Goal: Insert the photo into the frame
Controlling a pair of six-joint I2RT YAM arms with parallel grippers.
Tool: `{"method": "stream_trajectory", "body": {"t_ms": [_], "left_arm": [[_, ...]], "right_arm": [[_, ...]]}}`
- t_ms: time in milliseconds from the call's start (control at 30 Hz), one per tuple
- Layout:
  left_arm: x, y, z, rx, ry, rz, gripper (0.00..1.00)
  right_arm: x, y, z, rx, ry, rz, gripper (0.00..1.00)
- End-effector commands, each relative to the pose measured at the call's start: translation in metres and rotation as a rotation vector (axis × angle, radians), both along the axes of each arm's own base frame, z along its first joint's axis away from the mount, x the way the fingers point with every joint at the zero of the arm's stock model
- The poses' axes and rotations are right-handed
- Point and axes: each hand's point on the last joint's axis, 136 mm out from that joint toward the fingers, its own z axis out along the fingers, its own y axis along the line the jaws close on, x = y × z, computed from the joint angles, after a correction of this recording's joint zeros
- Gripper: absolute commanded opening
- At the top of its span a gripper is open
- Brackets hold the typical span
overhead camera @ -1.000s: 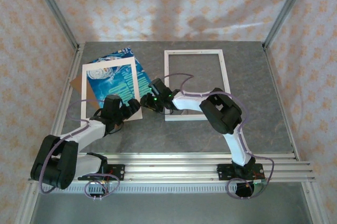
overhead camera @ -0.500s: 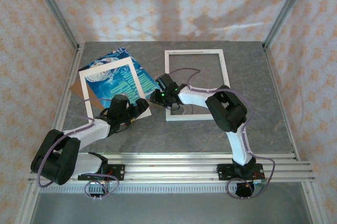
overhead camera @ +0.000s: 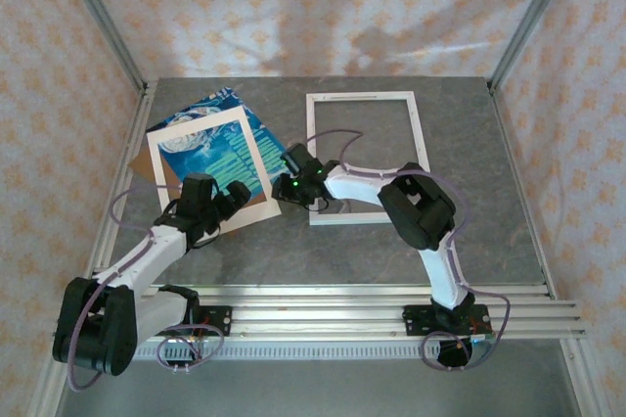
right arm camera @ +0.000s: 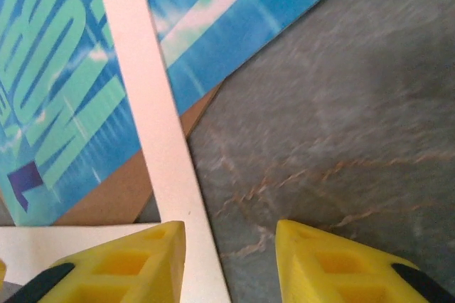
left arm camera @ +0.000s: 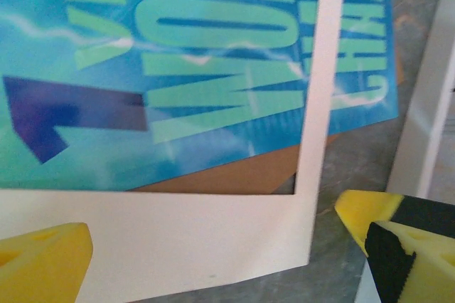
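Walls (overhead camera: 323, 6): cream, orange floral pattern, perhaps fabric
Table (overhead camera: 469, 231): grey marbled top
Corner posts (overhead camera: 104, 21): bare metal
Light: soft, even

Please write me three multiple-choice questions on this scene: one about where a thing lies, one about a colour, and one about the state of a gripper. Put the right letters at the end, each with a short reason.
1. Where does the photo lie?
A. under the cream mat, to the left of the frame
B. inside the frame
C. alone on the bare table

2. What colour is the board under the photo?
A. red
B. brown
C. black

3. How is the left gripper?
A. shut on the photo
B. shut on the frame
C. open, holding nothing

Answers:
1 A: the blue print shows through the mat's window, and only grey table shows inside the frame.
2 B: a brown edge peeks out below the photo in the left wrist view.
3 C: its yellow fingers stand far apart on either side of the mat's corner.
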Motion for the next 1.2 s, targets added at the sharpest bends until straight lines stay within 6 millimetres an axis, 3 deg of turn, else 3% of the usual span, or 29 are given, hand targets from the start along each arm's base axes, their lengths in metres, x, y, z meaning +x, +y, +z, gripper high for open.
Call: {"method": "stream_trajectory", "body": {"t_ms": [0,200,400,667,900,1067,1167], "left_arm": [[-0.011,0.006,-0.017,0.036,0.056,-0.008,1.0],[-0.013,0.0,-0.033,-0.005,0.085,-0.012,1.0],[-0.014,-0.005,-0.039,-0.046,0.086,-0.009,1.0],[-0.02,-0.003,-0.043,-0.036,0.098,-0.004,1.0],[-0.021,-0.004,-0.045,-0.04,0.103,-0.007,1.0],[-0.02,-0.005,-0.045,-0.046,0.102,-0.01,1.0],[-0.02,-0.006,-0.043,-0.048,0.101,-0.015,1.0]], "right_arm": [[-0.018,0.004,0.0,-0.043,0.027,0.047,0.41],[-0.029,0.004,-0.007,-0.062,0.052,0.064,0.41],[-0.034,0.016,-0.013,0.0,0.081,0.096,0.4],[-0.016,0.029,0.021,0.201,0.026,0.066,0.38],[0.008,0.04,0.082,0.557,-0.059,0.07,0.4],[0.013,0.055,0.085,0.704,-0.006,0.075,0.37],[0.023,0.036,0.063,0.568,-0.029,0.006,0.37]]}}
